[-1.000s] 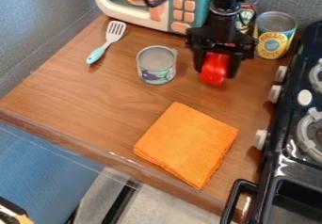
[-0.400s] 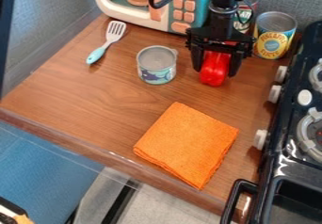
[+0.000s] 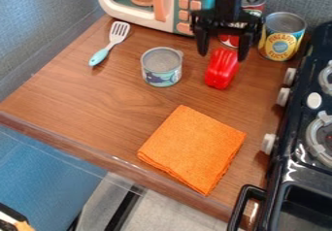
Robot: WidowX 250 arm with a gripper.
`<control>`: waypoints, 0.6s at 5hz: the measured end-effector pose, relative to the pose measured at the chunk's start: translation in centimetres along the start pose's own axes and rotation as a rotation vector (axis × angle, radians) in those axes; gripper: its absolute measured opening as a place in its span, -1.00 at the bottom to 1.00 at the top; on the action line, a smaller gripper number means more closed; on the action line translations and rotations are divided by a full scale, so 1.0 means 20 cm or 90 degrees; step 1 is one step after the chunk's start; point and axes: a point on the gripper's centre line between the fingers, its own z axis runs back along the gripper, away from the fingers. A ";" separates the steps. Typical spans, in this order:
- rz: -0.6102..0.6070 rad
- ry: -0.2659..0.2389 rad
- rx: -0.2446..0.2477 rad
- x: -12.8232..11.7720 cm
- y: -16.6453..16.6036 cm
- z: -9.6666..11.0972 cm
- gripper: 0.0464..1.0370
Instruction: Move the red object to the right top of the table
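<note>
Wooden table (image 3: pixel 97 99) (glossy-edged), grey wall (image 3: pixel 39 21), black stove (image 3: pixel 290 152)

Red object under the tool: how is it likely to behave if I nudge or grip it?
The red object may roll or pivot if nudged sideways, since its long body is rounded. Its glossy highlights suggest a smooth surface that could slip in the tool. It probably grips fairly stiff, as its lobed shape shows no sagging.

Seemingly three cans (image 3: pixel 161 67), one red object (image 3: pixel 222 69), one spatula (image 3: pixel 114 41), one cloth (image 3: pixel 192 150)
</note>
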 end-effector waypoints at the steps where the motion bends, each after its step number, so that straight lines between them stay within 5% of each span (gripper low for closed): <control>1: -0.002 0.003 0.003 -0.02 0.02 0.00 0.93; 3: -0.028 0.007 0.012 -0.04 0.04 0.04 0.93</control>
